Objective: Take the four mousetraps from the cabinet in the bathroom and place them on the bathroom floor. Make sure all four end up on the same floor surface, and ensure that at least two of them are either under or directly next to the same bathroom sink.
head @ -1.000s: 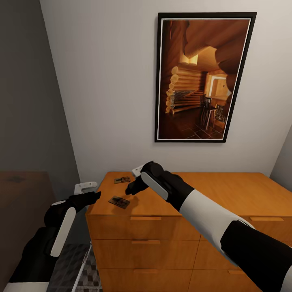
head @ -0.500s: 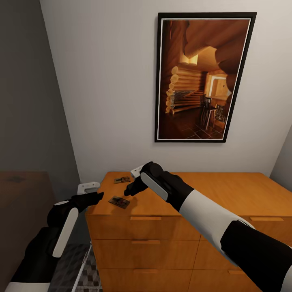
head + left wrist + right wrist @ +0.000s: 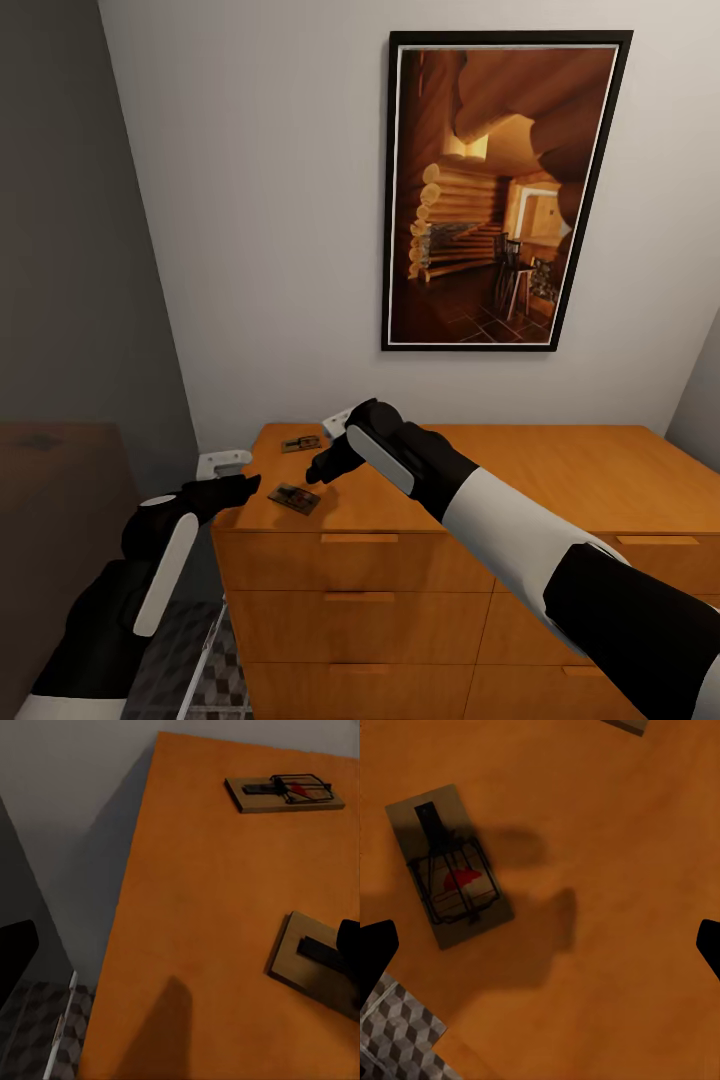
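I have two mousetraps on the cabinet point(image 3: 480, 475) top: the near mousetrap point(image 3: 294, 497) close to the front-left corner and the far mousetrap point(image 3: 301, 443) toward the wall, roughly at 12 o'clock from the near one. My right pincer point(image 3: 318, 470) hangs just above and beside the near one at about its 2 o'clock, fingers spread wide, holding nothing. My left pincer point(image 3: 240, 484) sits at the cabinet's left edge, around 9 o'clock from that trap; I cannot tell its opening. My worry is the trap's thinness: it lies flat, so a shallow descent could have the fingers skid on the wood and nudge it off the corner onto the bathroom floor point(image 3: 205, 650). Both arms converging there could also clash.
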Robot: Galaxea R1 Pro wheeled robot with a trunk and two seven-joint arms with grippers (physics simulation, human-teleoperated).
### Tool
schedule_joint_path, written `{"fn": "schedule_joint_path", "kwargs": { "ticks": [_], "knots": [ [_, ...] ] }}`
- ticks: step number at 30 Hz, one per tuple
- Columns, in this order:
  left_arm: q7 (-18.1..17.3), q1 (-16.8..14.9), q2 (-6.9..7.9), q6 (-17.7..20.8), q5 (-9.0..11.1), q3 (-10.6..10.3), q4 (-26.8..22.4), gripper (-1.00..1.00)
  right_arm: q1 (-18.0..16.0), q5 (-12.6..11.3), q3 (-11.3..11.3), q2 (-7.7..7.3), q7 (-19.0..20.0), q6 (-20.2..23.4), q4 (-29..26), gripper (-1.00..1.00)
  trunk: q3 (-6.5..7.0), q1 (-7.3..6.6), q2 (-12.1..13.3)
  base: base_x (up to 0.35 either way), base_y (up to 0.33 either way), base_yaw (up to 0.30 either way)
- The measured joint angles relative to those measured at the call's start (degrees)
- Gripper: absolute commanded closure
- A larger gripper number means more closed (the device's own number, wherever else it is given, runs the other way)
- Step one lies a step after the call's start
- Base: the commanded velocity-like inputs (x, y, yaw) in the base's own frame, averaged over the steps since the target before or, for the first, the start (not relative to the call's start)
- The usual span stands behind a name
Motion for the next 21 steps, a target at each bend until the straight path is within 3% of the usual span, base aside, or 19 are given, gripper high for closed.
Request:
{"fn": "schedule_joint_path", "kwargs": {
  "ticks": [21],
  "knots": [
    [-0.04,0.03,-0.01,0.01,0.0,0.05,-0.05,-1.0,0.0,-0.06,-0.01,0.0,0.01,0.0,0.01,-1.0,0.0,0.0,0.0,0.0,0.0,0.0]
  ]
}}
